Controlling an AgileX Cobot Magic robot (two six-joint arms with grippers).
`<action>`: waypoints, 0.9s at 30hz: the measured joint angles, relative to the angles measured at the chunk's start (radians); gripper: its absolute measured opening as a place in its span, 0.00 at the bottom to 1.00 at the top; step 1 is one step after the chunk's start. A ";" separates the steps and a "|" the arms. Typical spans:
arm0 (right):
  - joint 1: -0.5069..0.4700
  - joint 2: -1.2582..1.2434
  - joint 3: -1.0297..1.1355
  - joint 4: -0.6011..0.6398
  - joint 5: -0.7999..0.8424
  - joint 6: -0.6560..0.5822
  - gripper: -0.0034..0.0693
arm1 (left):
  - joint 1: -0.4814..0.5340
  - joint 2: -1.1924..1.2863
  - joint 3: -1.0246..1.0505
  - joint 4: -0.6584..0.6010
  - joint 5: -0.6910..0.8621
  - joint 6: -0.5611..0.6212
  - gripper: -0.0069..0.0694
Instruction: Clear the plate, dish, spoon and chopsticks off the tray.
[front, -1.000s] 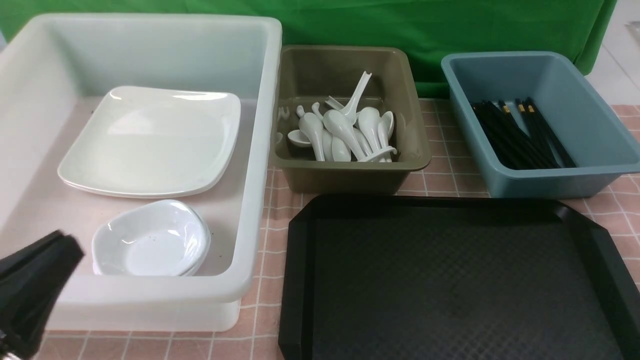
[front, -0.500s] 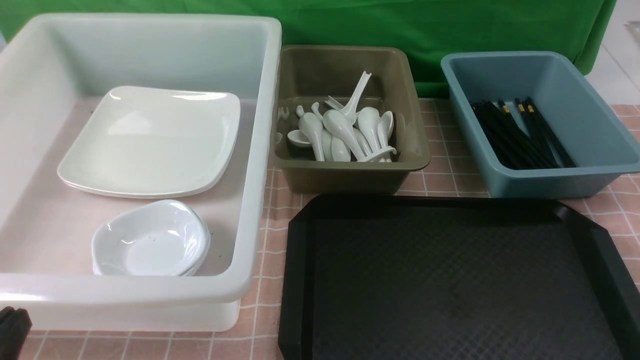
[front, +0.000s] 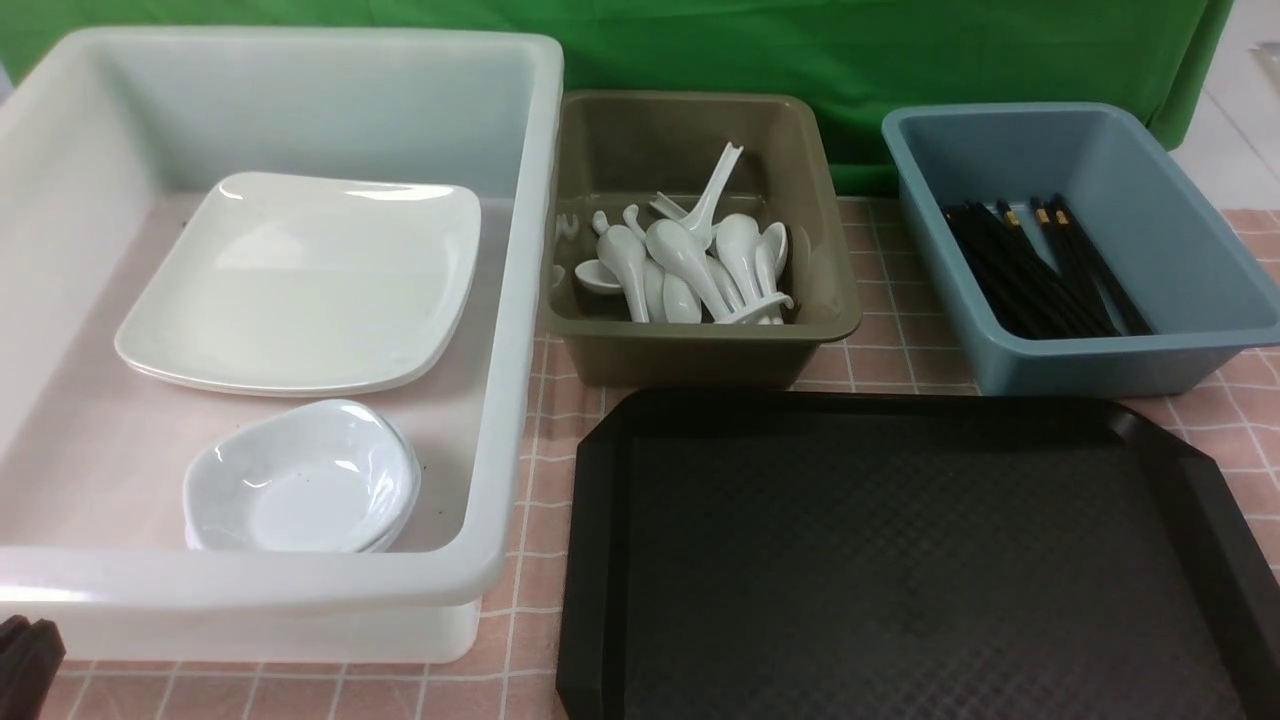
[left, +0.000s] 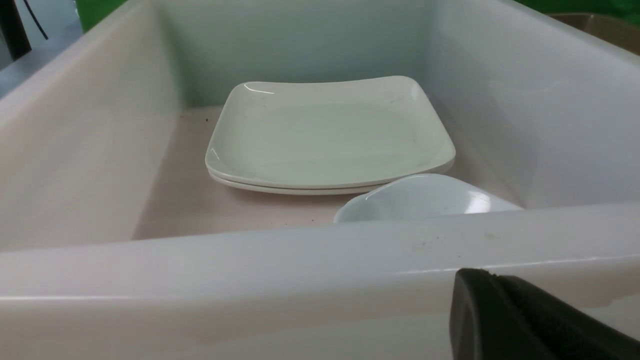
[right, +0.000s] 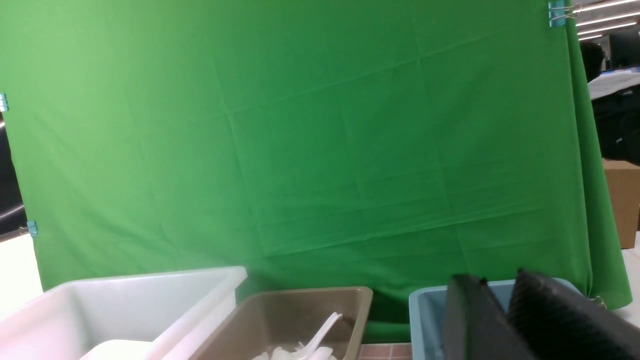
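— Tray (front: 900, 560) status, as you saw it?

— Black, textured, sitting on the pink checked tablecloth (front: 885, 360) at front right, with nothing lying on it.

— And the plate (front: 300, 285)?

— It lay in the big white tub (front: 520, 300) to the left, toward the far end, stacked on a second one like it. The dish (front: 300, 480) sat nearer the front wall of that tub, also on a stack.

— Spoon and chopsticks?

— White spoons (front: 685, 265) were heaped in the olive tub (front: 700, 350) behind the tray. Black chopsticks (front: 1040, 270) with gold bands lay together in the blue tub (front: 1090, 360) at the far right.

— Any arm near them?

— Only a black corner of the left gripper (front: 25, 660) showed in front of the white tub, low at the edge; its wrist view showed one fingertip (left: 500, 320) just outside the tub wall. The right gripper (right: 505, 310) was raised, facing the green backdrop (right: 300, 150), its two fingers (right: 550, 315) a little apart with nothing between them.

— And the left one's fingers?

— Shut, with nothing between them.
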 joint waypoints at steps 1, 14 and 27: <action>0.000 0.000 0.000 0.000 0.000 0.000 0.29 | 0.000 0.000 0.000 0.000 0.000 0.000 0.12; 0.000 0.000 0.000 0.000 0.000 -0.005 0.29 | 0.000 0.000 0.000 0.000 0.001 0.001 0.12; 0.000 0.021 0.087 -0.007 0.057 -0.157 0.32 | 0.000 0.000 0.000 0.000 0.005 0.004 0.12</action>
